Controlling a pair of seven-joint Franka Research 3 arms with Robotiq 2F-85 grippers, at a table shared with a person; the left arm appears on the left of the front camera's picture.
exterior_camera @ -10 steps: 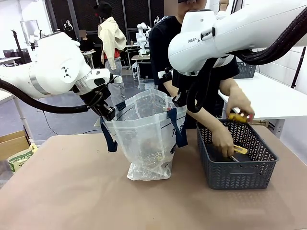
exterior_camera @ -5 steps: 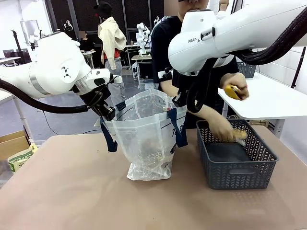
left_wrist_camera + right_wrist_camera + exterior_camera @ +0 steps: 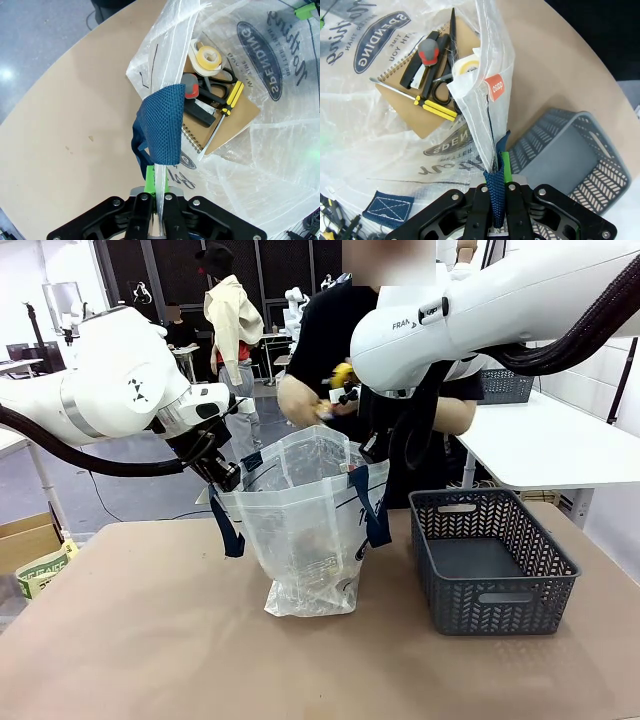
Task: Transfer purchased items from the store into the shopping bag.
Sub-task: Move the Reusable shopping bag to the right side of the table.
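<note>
Tan tabletop (image 3: 140,640) below: left gripper (image 3: 156,200) clenched on the shopping bag (image 3: 300,530) rim, right gripper (image 3: 497,187) clenched on the opposite rim; just ahead, navy print reads "SPENDING".

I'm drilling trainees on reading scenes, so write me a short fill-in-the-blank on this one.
The left gripper and right gripper are each ____ on the rim of the bag. The basket stands to the robot's ____ of the bag. The person holds a ____ item over the bag.
Missing: shut; right; yellow.
</note>
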